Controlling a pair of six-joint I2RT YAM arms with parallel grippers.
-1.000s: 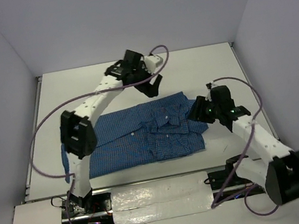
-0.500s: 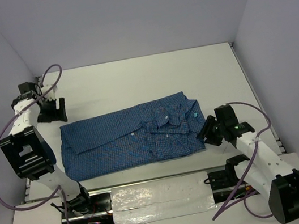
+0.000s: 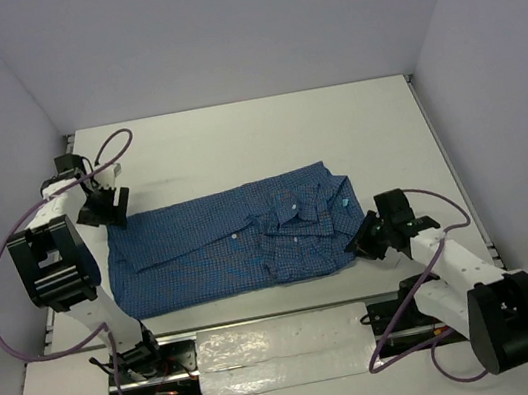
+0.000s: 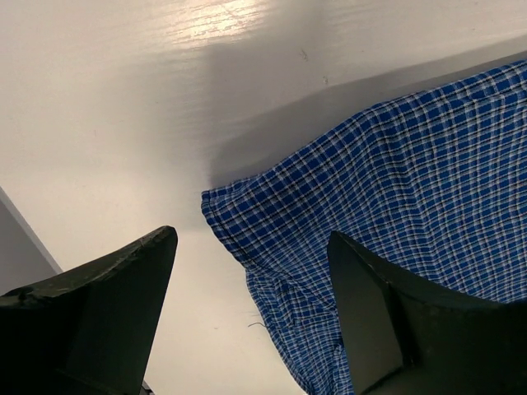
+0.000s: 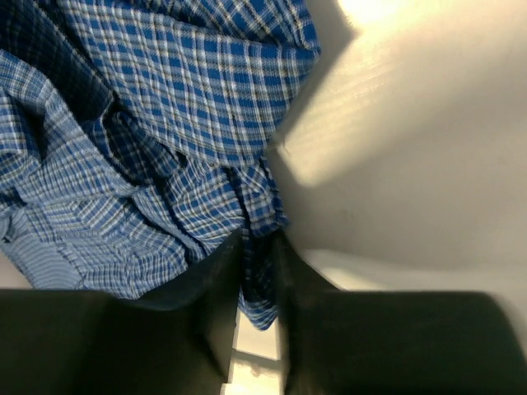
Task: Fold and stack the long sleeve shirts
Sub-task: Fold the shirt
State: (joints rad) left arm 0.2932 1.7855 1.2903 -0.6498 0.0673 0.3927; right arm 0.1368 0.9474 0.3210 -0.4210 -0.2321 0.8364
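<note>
One long sleeve shirt (image 3: 212, 252), blue and finely checked, lies folded flat across the middle of the white table, collar toward the right. My left gripper (image 3: 104, 208) hovers at its back left corner. In the left wrist view the left gripper (image 4: 253, 240) stands wide open, and the shirt's corner (image 4: 395, 173) lies between and below the fingers, untouched. My right gripper (image 3: 362, 242) is at the shirt's front right corner. In the right wrist view the right gripper (image 5: 258, 251) has its fingers pressed together on a fold of the shirt's edge (image 5: 189, 90).
The bare white table (image 3: 263, 132) stretches behind the shirt to the back wall. Grey walls close in on the left and right. A shiny taped strip (image 3: 278, 342) runs along the near edge between the arm bases. A purple cable (image 3: 1, 292) loops beside the left arm.
My left arm swung from the table's back middle to the far left and settled at the shirt's back left corner. My right gripper dropped to the front right corner and closed on the fabric.
</note>
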